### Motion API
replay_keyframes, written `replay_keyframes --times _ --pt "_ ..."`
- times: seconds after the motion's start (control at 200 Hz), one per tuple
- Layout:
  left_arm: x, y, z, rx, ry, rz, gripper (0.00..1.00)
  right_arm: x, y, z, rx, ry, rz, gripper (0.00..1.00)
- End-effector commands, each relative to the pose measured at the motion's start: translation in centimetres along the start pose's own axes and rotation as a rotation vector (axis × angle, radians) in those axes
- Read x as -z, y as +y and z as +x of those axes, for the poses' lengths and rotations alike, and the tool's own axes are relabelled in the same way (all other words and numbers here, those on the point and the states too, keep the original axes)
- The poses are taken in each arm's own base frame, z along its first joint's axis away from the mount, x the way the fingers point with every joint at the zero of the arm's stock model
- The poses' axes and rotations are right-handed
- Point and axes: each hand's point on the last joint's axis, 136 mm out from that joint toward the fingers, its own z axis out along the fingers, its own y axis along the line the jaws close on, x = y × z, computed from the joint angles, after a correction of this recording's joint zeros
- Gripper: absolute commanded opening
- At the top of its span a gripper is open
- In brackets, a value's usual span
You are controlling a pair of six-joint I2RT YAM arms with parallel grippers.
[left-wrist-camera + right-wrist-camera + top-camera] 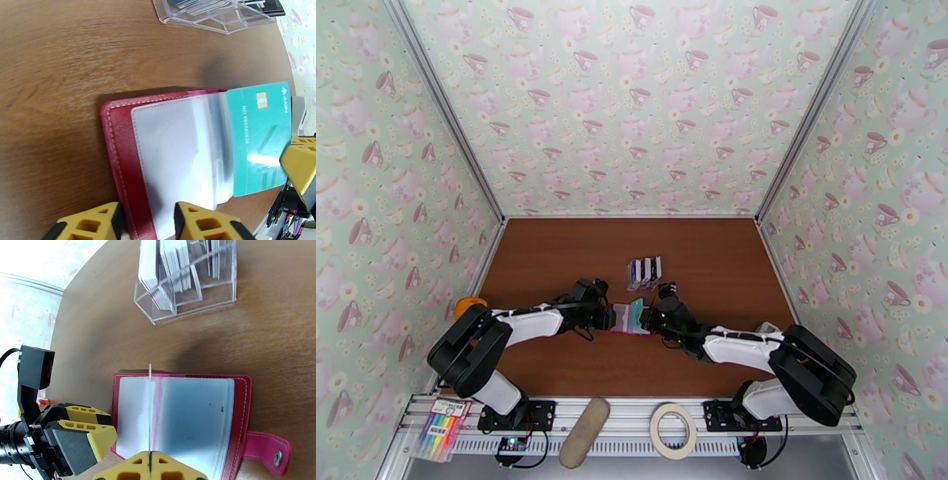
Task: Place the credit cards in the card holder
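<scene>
Centre of worktop point(553, 253) is blocked: the open card holder point(241, 409) is flanked by left gripper point(611, 317) and right gripper point(648, 318), with a teal card point(258, 138) pinched upright over its fold. Clear card stand point(644, 271) is set just behind, with a narrow bare strip between. Far corners are unobstructed. Orange object point(468, 305) is parked at left edge. Near strip is crossed by both forearms.
</scene>
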Motion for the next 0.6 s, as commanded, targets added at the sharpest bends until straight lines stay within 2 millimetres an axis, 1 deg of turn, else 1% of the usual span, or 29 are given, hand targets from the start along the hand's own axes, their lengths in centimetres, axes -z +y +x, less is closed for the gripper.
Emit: replay_keyframes --times 0.0,0.125,0.431,0.596 --pt "-0.7 0.3 2.5 0.016 0.070 -0.009 0.38 -0.2 0.7 0.2 -0.033 0.003 -0.060 0.00" --pt "-0.8 0.3 2.8 0.018 0.075 -0.010 0.37 -0.4 0.3 0.4 -0.046 0.008 -0.063 0.00" --pt "-0.9 0.5 3.4 0.034 0.080 -0.012 0.37 0.2 -1.0 0.5 -0.074 -0.015 -0.053 0.00" --pt "-1.1 0.6 3.7 0.038 0.083 -0.011 0.37 0.1 -1.0 0.6 -0.081 -0.013 -0.067 0.00"
